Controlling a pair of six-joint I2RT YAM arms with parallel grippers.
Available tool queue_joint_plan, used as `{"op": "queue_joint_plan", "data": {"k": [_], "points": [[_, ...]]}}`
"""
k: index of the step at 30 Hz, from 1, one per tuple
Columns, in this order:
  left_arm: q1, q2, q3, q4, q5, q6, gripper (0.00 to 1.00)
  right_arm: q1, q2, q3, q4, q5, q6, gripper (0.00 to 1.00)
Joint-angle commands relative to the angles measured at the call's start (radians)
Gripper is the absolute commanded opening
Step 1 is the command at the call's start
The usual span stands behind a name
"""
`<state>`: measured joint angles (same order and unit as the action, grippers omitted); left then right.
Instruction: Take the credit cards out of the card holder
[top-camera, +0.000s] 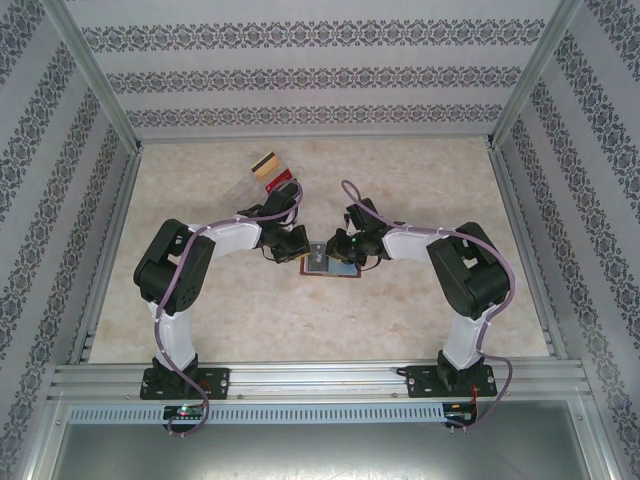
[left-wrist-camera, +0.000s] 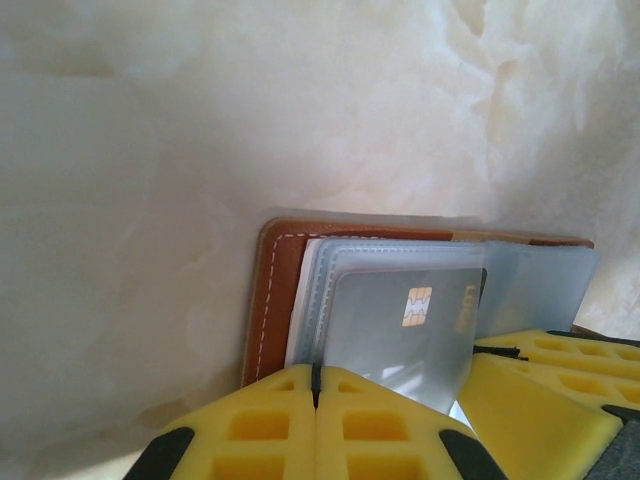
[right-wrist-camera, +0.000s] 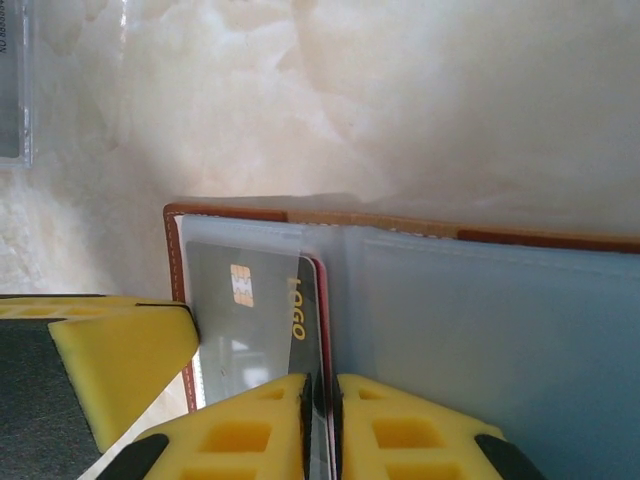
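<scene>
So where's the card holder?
In the top view the card holder lies at the table's middle, between the left gripper and right gripper, with loose cards behind it to the left.

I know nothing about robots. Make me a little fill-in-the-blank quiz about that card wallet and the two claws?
The card holder has a stitched leather cover coloured ___.
The grey card in its clear sleeve carries a gold chip and the printed word ___.
The left gripper and the right gripper both have fingers coloured ___.

Missing words: brown; LOGO; yellow.
</scene>
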<state>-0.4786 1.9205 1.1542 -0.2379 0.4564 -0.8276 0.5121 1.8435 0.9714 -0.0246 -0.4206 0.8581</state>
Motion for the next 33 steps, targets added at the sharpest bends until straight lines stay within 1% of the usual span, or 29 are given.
{"op": "queue_joint_plan", "data": {"k": [1, 11, 16, 20, 24, 29, 31, 33], "points": [[-0.009, 0.035, -0.023, -0.01, -0.028, 0.007, 0.05, -0.004, 0.014, -0.016, 0.04, -0.043, -0.016, 0.17], [-0.009, 0.037, -0.035, 0.008, -0.016, -0.001, 0.04, -0.002, -0.001, -0.017, 0.051, -0.072, -0.03, 0.15], [-0.009, 0.038, -0.045, 0.016, -0.008, -0.006, 0.04, 0.003, -0.006, -0.016, 0.064, -0.08, -0.028, 0.17], [-0.009, 0.036, -0.051, 0.022, -0.004, -0.008, 0.04, 0.009, -0.007, -0.014, 0.067, -0.071, -0.022, 0.16], [-0.009, 0.034, -0.053, 0.022, -0.007, -0.009, 0.04, 0.009, -0.031, -0.023, 0.056, -0.032, -0.018, 0.11], [-0.009, 0.034, -0.05, 0.018, -0.011, -0.005, 0.04, 0.004, -0.04, -0.027, 0.061, -0.035, -0.015, 0.06], [-0.009, 0.034, -0.048, 0.02, -0.009, -0.004, 0.04, 0.005, -0.04, -0.028, 0.072, -0.044, -0.012, 0.06], [-0.01, 0.034, -0.048, 0.022, -0.005, -0.003, 0.04, 0.005, -0.039, -0.028, 0.088, -0.058, -0.009, 0.08]]}}
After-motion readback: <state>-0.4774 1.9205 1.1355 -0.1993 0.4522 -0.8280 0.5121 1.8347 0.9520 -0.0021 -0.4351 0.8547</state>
